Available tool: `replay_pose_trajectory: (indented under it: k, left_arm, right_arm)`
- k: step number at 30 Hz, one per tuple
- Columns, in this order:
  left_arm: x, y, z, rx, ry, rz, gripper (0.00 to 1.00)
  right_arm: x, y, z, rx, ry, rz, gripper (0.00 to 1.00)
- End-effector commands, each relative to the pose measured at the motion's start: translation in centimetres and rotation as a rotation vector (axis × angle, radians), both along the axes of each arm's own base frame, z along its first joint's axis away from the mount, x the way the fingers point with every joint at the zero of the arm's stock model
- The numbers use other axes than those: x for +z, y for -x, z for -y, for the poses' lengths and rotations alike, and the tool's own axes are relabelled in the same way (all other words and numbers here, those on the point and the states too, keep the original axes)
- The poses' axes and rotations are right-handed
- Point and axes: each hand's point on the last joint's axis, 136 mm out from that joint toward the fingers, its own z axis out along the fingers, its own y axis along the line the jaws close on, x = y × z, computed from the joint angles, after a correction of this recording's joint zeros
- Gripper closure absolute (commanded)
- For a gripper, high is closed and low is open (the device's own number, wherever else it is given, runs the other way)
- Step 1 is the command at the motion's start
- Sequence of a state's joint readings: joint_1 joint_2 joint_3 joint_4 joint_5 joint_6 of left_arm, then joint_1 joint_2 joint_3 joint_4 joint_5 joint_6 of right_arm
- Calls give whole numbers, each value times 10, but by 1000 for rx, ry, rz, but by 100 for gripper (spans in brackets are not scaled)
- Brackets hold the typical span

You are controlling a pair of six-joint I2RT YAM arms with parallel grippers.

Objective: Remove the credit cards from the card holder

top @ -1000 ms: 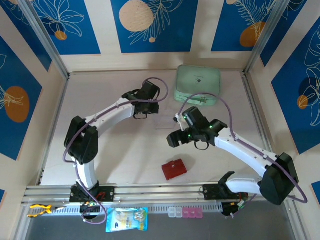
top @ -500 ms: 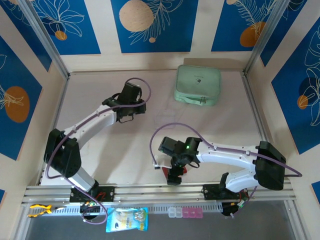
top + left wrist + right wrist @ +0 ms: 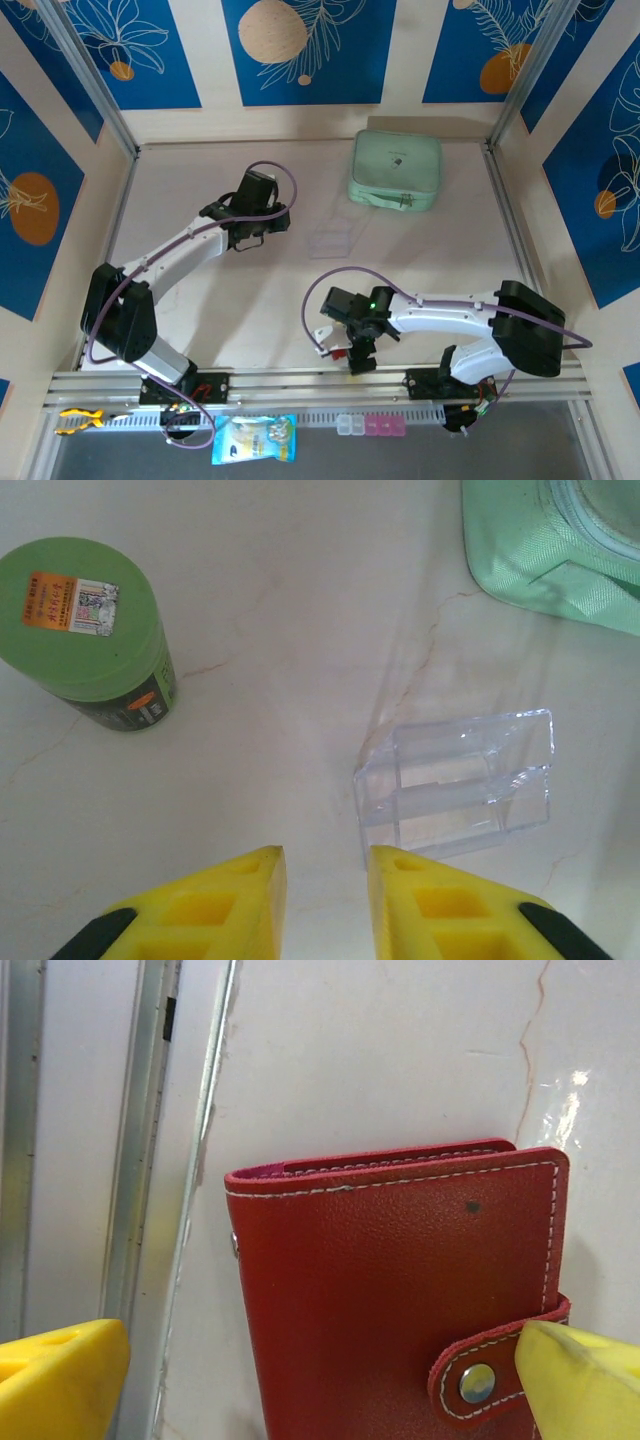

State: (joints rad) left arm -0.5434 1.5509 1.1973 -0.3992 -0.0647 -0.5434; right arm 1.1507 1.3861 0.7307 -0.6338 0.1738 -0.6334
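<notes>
The card holder [image 3: 390,1280] is a red stitched wallet lying closed on the table, its snap tab [image 3: 490,1370] fastened. The credit cards are hidden inside it. My right gripper [image 3: 322,1338] hangs over it, open wide, one yellow finger [image 3: 60,1375] off the wallet's left edge and the other at the snap tab. From above, the right gripper [image 3: 352,350] covers the wallet near the front rail. My left gripper [image 3: 262,232] hovers at mid-left; its jaws [image 3: 325,865] stand slightly apart with nothing between them.
A clear plastic stand [image 3: 455,785] lies just ahead and right of the left fingers. A green lidded can [image 3: 90,630] stands to its left. A mint-green zip case [image 3: 396,170] sits at the back. The metal front rail [image 3: 130,1160] runs close beside the wallet.
The right arm swung from the table's middle down to the wallet by the front rail and opened its jaws wider. The left arm drew back leftward, away from the clear stand.
</notes>
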Motion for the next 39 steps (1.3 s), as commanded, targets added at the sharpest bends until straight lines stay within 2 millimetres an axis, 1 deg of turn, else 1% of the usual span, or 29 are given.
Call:
replay_pose_trajectory:
  k: [1,4,9,13,24,29,37,39]
  left_arm:
    - [7,-2,0,-5,28,14,73]
    - [7,-2,0,-4,25,15,73]
    - [7,-2,-2,3,18,17,73]
    - [5,-2,-2,1,17,14,73]
    - [2,-4,-2,3,10,10,73]
    - [2,-4,-5,13,2,8,73]
    - [1,-4,-7,20,-2,3,73]
    - [0,-4,-7,19,-2,1,73]
  right_arm:
    - [-2,-5,-3,25,-17,14,1]
    - [-4,-8,-3,25,-14,16,1]
    - [7,-10,-11,23,-58,-9,1]
    - [-2,-15,-4,4,-32,-25,1]
    - [-12,-16,-4,-13,-17,-83,0]
    - [-12,-17,-5,1,-17,-67,6]
    - [-1,-17,-8,-3,-46,-53,23]
    - [2,-17,-9,-11,-54,-58,25]
